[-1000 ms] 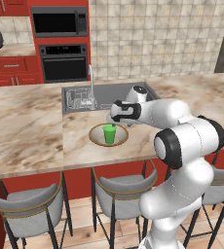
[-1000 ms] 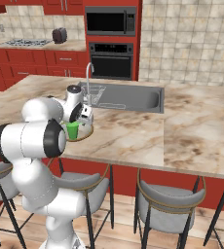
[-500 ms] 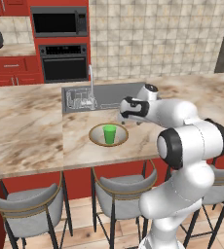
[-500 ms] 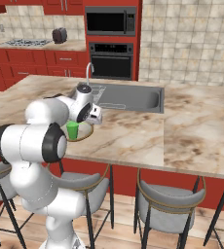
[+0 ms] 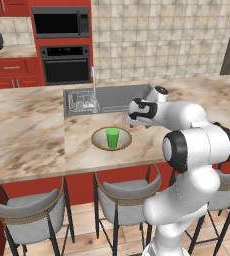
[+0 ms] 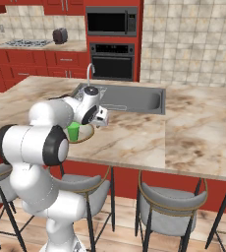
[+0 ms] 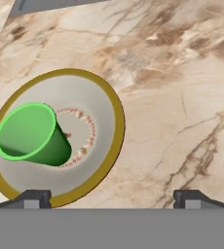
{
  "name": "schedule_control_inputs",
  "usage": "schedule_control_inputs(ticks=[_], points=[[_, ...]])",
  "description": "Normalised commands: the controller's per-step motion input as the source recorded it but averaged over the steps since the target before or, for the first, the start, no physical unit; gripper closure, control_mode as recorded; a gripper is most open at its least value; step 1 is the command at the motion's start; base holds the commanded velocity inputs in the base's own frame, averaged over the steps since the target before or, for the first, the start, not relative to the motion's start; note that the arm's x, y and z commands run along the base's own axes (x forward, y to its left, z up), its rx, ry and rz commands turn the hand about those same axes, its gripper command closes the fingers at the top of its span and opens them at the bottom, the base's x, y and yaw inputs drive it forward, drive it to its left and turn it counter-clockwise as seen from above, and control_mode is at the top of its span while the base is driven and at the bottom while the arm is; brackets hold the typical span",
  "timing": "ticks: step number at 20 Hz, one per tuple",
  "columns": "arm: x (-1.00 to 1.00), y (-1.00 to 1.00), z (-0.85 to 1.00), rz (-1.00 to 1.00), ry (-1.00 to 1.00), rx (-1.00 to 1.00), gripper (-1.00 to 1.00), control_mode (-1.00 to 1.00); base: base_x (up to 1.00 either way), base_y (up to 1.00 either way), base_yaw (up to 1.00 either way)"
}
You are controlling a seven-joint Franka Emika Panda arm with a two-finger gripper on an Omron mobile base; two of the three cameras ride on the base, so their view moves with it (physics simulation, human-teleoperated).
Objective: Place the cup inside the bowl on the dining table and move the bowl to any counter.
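Right base view: arm hides part of bowl [image 6: 87,134] and cup [image 6: 73,132].

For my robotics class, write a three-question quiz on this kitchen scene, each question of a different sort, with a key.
1. True or false: the cup stands upright inside the bowl.
2. The gripper is: A) shut on the cup; B) open, with nothing between its jaws; C) shut on the faucet.
3. Fill in: the bowl rests on the dining table, just in front of the ____.

Key: 1 true; 2 B; 3 sink.
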Motion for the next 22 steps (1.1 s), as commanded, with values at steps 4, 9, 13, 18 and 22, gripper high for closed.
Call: schedule_control_inputs(ticks=[4, 9, 13, 18, 22], points=[[0.00, 0.00, -0.09, 0.04, 0.00, 0.08, -1.00, -1.00, 0.00, 0.00, 0.00], [0.00, 0.00, -0.02, 0.04, 0.00, 0.12, -1.00, -1.00, 0.00, 0.00, 0.00], [0.02, 0.00, 0.00, 0.01, 0.00, 0.14, -1.00, -1.00, 0.00, 0.00, 0.00], [0.17, 0.00, 0.00, 0.00, 0.00, 0.04, -1.00, -1.00, 0.00, 0.00, 0.00], [0.28, 0.00, 0.00, 0.00, 0.06, 0.00, -1.00, -1.00, 0.00, 0.00, 0.00]])
